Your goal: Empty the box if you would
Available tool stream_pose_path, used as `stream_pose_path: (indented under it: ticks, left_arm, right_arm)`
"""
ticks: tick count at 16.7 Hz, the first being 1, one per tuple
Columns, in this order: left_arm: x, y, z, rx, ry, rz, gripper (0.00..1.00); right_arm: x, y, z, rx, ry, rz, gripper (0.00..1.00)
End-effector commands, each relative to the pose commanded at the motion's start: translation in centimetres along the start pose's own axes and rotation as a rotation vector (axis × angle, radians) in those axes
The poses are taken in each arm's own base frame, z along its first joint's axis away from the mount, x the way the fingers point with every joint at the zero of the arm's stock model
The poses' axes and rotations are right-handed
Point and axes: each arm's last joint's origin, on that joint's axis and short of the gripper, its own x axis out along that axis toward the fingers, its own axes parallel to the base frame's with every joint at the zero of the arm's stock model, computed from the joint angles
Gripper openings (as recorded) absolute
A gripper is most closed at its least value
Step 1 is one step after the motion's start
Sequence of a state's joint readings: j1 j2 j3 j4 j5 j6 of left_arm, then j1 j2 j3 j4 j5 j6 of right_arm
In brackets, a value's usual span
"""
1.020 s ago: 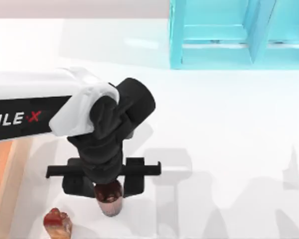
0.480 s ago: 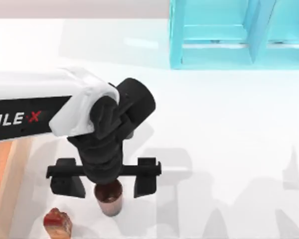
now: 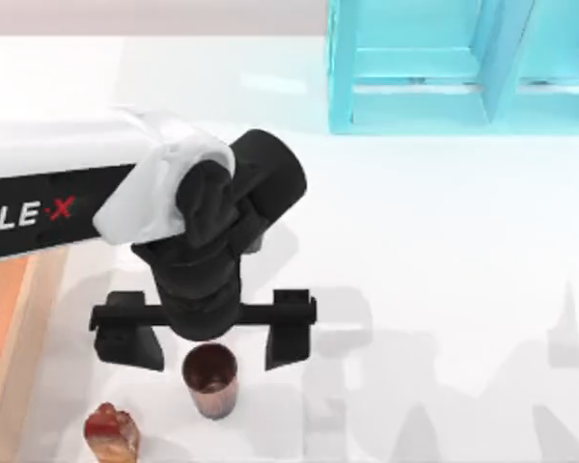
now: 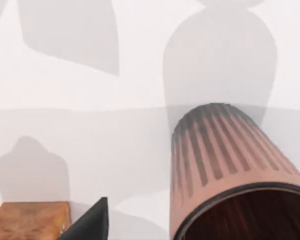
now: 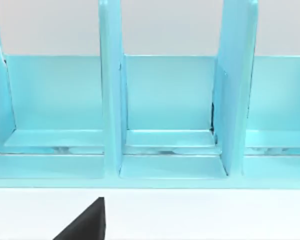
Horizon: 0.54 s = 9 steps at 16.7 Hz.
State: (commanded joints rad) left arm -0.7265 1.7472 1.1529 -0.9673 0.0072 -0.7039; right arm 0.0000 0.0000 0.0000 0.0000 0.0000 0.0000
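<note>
The box shows at the table's left edge as a tan rim with an orange-brown floor, mostly under my left arm. Right of it, a brown ribbed cup stands upright on the white table. My left gripper hangs open just behind and above the cup, fingers spread wide to either side and touching nothing. In the left wrist view the cup is close below. A small red-brown lumpy item lies on the table near the front edge, left of the cup. My right arm is parked, facing the shelf.
A turquoise shelf-like frame stands at the back right, and its compartments face the right wrist camera. An orange-brown block sits beside the cup in the left wrist view. White tabletop stretches to the right of the cup.
My left gripper was shut on the cup a second ago. It has opened wide and drawn back and up, leaving the cup standing on the table.
</note>
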Motion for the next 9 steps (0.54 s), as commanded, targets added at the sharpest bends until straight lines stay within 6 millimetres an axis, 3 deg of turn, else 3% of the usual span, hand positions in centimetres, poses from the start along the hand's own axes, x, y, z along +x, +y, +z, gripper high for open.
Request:
stream_pose_path:
  ticks: [6, 9]
  left_arm:
    - [-6.9, 0.1, -0.2, 0.000, 0.013, 0.011, 1.00]
    - [-8.1, 0.3, -0.3, 0.000, 0.005, 0.004, 1.00]
  right_arm:
    - [0.0, 0.0, 0.0, 0.000, 0.000, 0.000, 1.00]
    - [0.0, 0.0, 0.0, 0.000, 0.000, 0.000, 1.00]
